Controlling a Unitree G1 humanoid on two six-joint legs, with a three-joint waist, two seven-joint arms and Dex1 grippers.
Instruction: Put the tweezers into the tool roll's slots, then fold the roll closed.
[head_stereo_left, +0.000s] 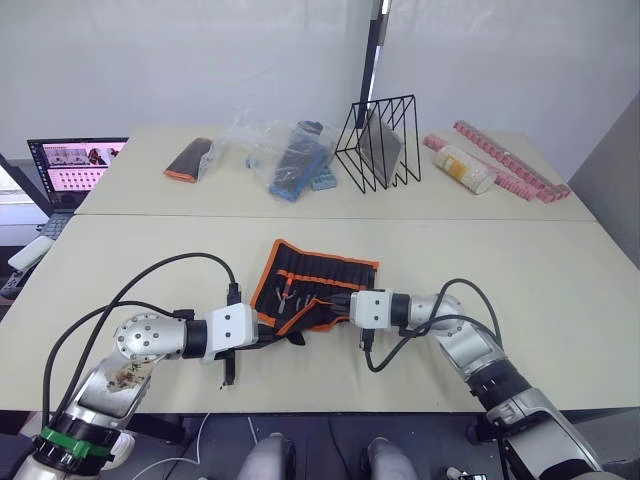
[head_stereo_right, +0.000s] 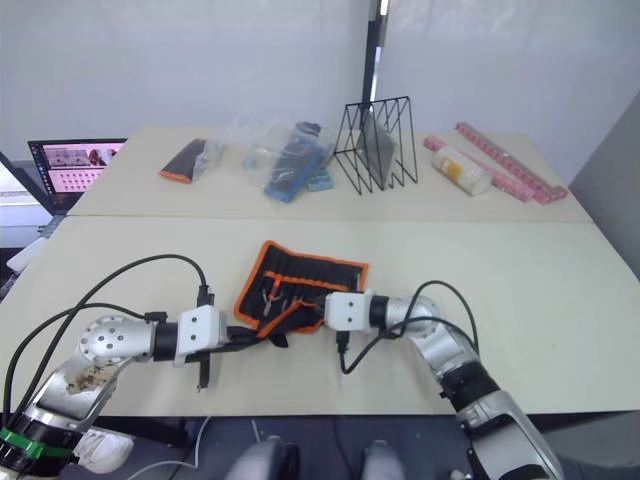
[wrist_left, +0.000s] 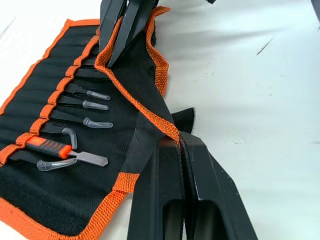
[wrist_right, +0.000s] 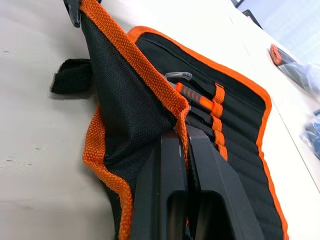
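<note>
Tweezers (wrist_left: 82, 106) are already sitting in the slots of the tool roll (head_stereo_left: 330, 275), lying on the bench (head_stereo_left: 520, 270) (insertion judged done). Its near flap is being pinched and lifted by both left gripper (wrist_left: 181, 145) and right gripper (wrist_right: 181, 131), fingers closed on the orange hem; folding is being started, not finished.

Tool roll (head_stereo_left: 318, 282) on near table (head_stereo_left: 560, 300); tweezers (wrist_left: 90, 107) in slots; wire rack (head_stereo_left: 378, 142) behind.
</note>
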